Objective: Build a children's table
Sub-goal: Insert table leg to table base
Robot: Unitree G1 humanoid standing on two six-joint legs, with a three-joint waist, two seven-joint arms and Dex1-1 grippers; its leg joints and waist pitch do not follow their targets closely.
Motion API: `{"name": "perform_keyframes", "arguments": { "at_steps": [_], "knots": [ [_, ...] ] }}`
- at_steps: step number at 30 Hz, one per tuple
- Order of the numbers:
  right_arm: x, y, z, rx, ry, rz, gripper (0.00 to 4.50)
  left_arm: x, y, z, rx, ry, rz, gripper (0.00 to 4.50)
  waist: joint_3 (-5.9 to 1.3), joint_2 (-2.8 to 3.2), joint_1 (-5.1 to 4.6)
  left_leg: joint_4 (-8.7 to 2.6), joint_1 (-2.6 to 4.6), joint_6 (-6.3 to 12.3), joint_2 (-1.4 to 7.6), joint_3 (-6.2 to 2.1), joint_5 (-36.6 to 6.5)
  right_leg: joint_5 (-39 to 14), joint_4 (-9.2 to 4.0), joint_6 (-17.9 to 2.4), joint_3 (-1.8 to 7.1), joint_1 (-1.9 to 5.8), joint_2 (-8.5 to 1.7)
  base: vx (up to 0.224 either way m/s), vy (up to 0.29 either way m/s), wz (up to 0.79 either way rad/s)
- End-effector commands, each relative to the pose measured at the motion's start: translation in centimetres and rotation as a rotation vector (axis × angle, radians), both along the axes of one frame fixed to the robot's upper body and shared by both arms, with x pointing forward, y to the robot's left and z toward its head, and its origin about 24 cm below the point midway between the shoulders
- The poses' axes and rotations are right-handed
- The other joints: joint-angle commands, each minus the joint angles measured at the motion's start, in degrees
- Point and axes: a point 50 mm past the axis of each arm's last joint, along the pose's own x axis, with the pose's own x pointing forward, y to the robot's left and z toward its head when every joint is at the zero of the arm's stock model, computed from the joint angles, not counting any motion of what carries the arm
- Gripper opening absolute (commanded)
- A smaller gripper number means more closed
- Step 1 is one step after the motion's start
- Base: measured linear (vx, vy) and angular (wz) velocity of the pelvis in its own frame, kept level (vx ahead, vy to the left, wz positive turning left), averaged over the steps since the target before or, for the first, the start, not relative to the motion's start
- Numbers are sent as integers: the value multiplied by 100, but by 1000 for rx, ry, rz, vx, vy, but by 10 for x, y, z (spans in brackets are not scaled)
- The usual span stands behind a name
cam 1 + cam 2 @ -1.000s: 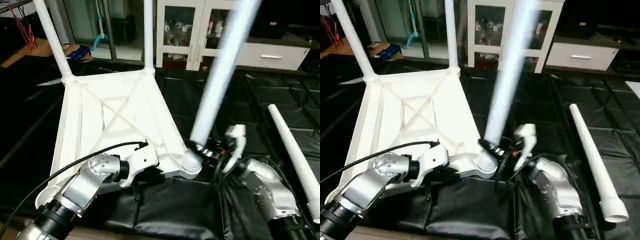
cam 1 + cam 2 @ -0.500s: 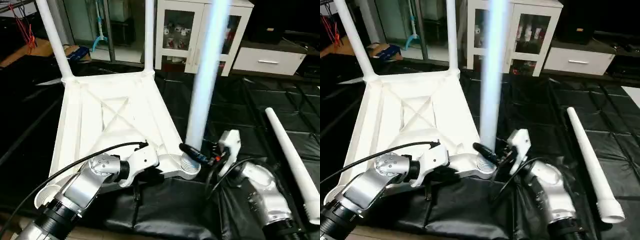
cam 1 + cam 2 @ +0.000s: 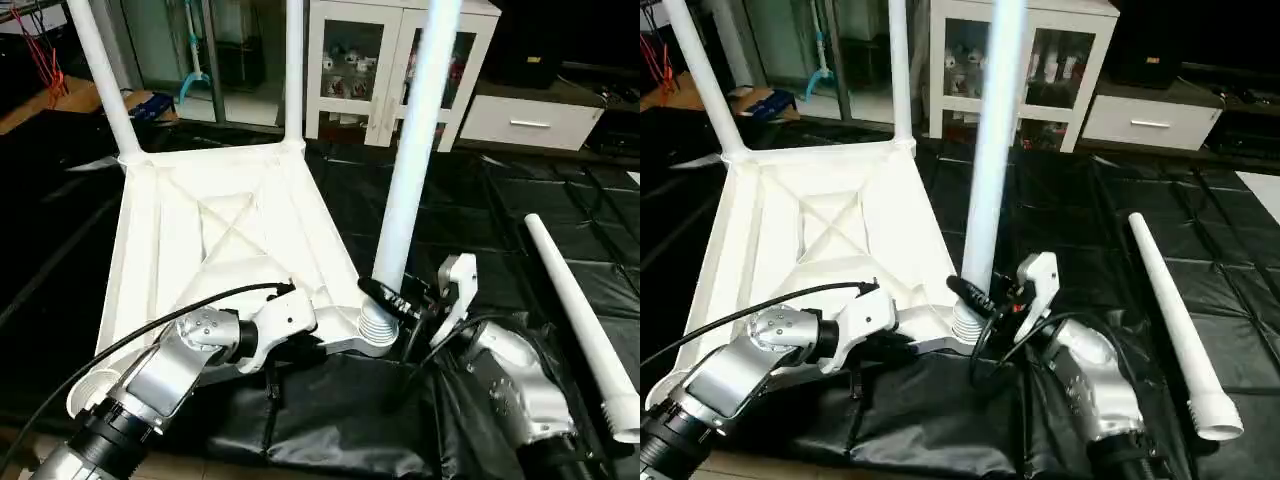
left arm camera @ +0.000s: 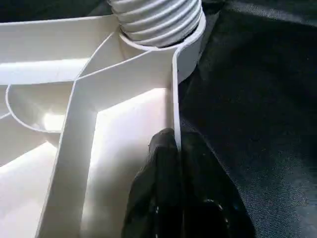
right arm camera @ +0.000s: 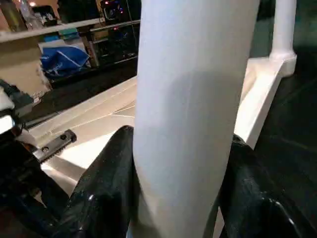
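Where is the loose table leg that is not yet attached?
The loose leg lies on the black mat at the robot's right, beyond the right gripper, apart from the upturned tabletop, its wide open end nearest the robot.

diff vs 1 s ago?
The right gripper has swung its held leg from a strong rightward lean to nearly upright over the threaded corner socket. Unchanged: left gripper clamped on the tabletop rim, two fitted legs, loose leg on the black mat.
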Motion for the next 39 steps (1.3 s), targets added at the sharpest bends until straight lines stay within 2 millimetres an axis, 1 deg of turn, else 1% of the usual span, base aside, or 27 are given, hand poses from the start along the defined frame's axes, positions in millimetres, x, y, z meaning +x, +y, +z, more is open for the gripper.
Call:
{"name": "perform_keyframes", "arguments": {
  "at_steps": [1,2,4,5,6,7,8,9,10,11,13,15,17,19,21,23,24,26,27,28,29,30,31,33,35,38,39],
  "knots": [
    [-9,-35,-30,-74,199,-104,184,-1,15,-10,70,40,33,1,-23,76,-31,-630,-4,-203,398,-213,-2383,-2058,-533,-970,306,-108,-481,0,0,0],
    [-7,-34,-22,-41,188,-70,184,-1,15,-9,69,41,31,1,-23,61,-30,-629,-11,-185,397,-216,-2346,-2034,-527,-983,297,-87,-472,0,0,0],
    [-5,-34,-14,-37,166,-20,184,0,16,-9,72,37,32,1,-32,73,-11,-612,7,-149,400,-194,-2211,-1893,-521,-1042,302,-92,-473,0,0,0],
    [-5,-34,-13,-43,159,-6,184,1,16,-9,72,36,32,1,-37,68,-1,-607,-16,-122,400,-187,-2040,-1709,-506,-1083,298,-64,-472,0,0,0],
    [-6,-35,-10,-47,155,23,184,1,16,-9,73,32,36,1,-44,28,1,-601,-27,-92,403,-175,-1939,-1600,-499,-1107,296,-52,-470,0,0,0],
    [-8,-35,-11,-45,162,35,184,1,15,-9,71,29,39,1,-60,47,26,-589,-12,-58,409,-162,-1741,-1343,-475,-1157,294,-42,-470,0,0,0],
    [-10,-36,-12,-43,167,42,184,2,15,-9,69,27,42,1,-108,30,51,-546,-14,49,406,-144,-1297,-795,-412,-1251,289,-2,-468,0,0,0],
    [-12,-36,-14,-41,175,48,184,2,15,-8,67,26,44,1,-105,41,63,-530,-14,108,409,-130,-1078,-516,-396,-1308,286,-6,-464,0,0,0],
    [-13,-36,-15,-28,188,49,184,1,15,-8,65,26,45,1,-95,35,66,-512,-53,215,398,-119,-777,-173,-356,-1409,271,26,-465,0,0,0],
    [-13,-36,-15,-20,194,49,184,1,15,-8,64,26,45,1,-85,50,78,-512,-61,260,399,-116,-730,-155,-358,-1443,262,37,-470,0,0,0],
    [-6,-33,-6,36,184,42,184,1,15,-8,62,17,44,1,-81,45,88,-523,-52,257,407,-123,-809,-321,-361,-1460,257,47,-476,0,0,0],
    [3,-34,4,85,162,15,184,2,15,-7,59,12,45,1,-74,62,86,-531,-46,200,406,-128,-939,-550,-376,-1454,255,44,-476,0,0,0],
    [7,-34,8,106,157,3,184,2,16,-7,59,12,44,1,-65,52,78,-528,-40,130,400,-123,-1097,-871,-399,-1459,267,30,-492,0,0,0],
    [20,-39,25,163,123,-18,184,3,16,-6,61,7,43,1,-58,46,79,-527,-46,114,400,-127,-1079,-989,-399,-1435,273,31,-494,0,0,0],
    [21,-39,28,164,119,-9,184,3,15,-6,61,5,44,1,-75,35,76,-506,-61,144,389,-124,-937,-899,-380,-1443,271,51,-498,0,0,0],
    [21,-39,33,163,108,27,184,3,15,-6,59,3,45,1,-126,41,100,-438,-87,311,375,-105,-357,-108,-292,-1497,263,71,-479,0,0,0],
    [22,-39,38,168,100,43,184,3,15,-5,58,1,46,1,-129,23,101,-426,-91,363,369,-95,-255,83,-277,-1524,259,71,-467,0,0,0],
    [26,-39,48,180,81,68,184,4,14,-5,57,-1,46,1,-143,29,119,-394,-104,536,355,-89,-74,533,-224,-1623,242,75,-454,0,0,0],
    [30,-38,57,182,61,97,184,5,15,-5,60,-7,48,1,-146,47,124,-386,-105,560,353,-87,-51,583,-217,-1635,240,74,-454,0,0,0],
    [31,-37,60,177,52,111,184,5,15,-5,61,-9,49,1,-150,21,122,-373,-113,600,349,-85,-45,599,-206,-1651,235,82,-451,0,0,0],
    [32,-37,62,177,47,117,184,5,15,-5,61,-10,50,1,-132,15,131,-370,-118,613,348,-72,-137,470,-216,-1655,239,65,-458,0,0,0],
    [34,-37,64,177,43,120,184,6,15,-5,61,-10,51,1,-120,16,131,-374,-124,605,348,-72,-210,336,-228,-1650,241,65,-463,0,0,0],
    [36,-36,67,172,33,117,184,6,15,-5,61,-11,51,1,-113,9,140,-379,-110,553,355,-68,-349,39,-248,-1629,242,55,-469,0,0,0],
    [37,-36,68,171,30,116,184,5,15,-5,60,-12,51,1,-110,8,145,-379,-109,484,356,-68,-393,-143,-259,-1598,247,55,-469,0,0,0],
    [38,-33,73,170,16,123,184,4,14,-5,56,-11,52,1,-134,2,149,-363,-117,479,351,-72,-246,-10,-226,-1591,244,69,-461,0,0,0],
    [40,-27,84,184,-17,141,184,3,15,-5,51,-14,57,1,-145,14,156,-348,-113,538,349,-73,-103,232,-195,-1619,237,68,-449,0,0,0],
    [40,-27,84,184,-17,141,184,3,15,-5,51,-14,57,1,-145,13,156,-346,-112,555,348,-74,-82,278,-191,-1619,235,67,-442,0,0,0]
  ]
}}
